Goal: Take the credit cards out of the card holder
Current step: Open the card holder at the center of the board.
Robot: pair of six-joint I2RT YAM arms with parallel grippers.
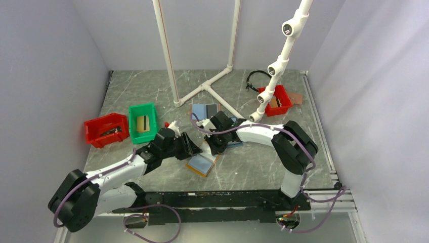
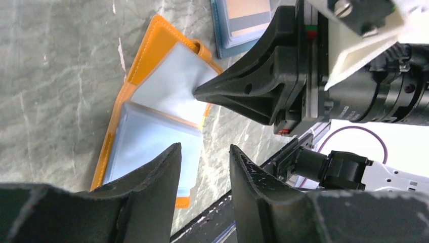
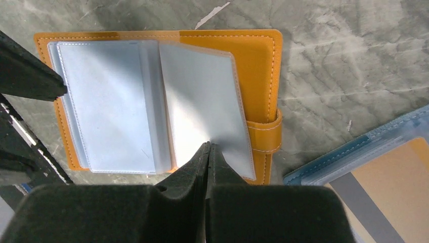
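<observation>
The card holder (image 1: pixel 202 164) lies open on the table, orange-brown at its edges and light blue inside; no card shows in its sleeves. It also shows in the left wrist view (image 2: pixel 114 116) and the right wrist view (image 3: pixel 253 55). My right gripper (image 3: pixel 209 145) is shut, its tips on or just over the face of one clear sleeve page (image 3: pixel 202 96); it also shows from above (image 1: pixel 211 151). My left gripper (image 2: pixel 205 149) is open and empty, a few centimetres above the holder's left side; it also shows from above (image 1: pixel 195 149).
An all-blue holder with a tan card (image 3: pixel 374 182) lies right beside the orange one, and another (image 1: pixel 205 110) lies behind it. A green bin (image 1: pixel 142 123) and a red bin (image 1: pixel 106 130) stand at the left, another red bin (image 1: pixel 275 100) at the back right. A white pipe frame (image 1: pixel 207 88) stands behind.
</observation>
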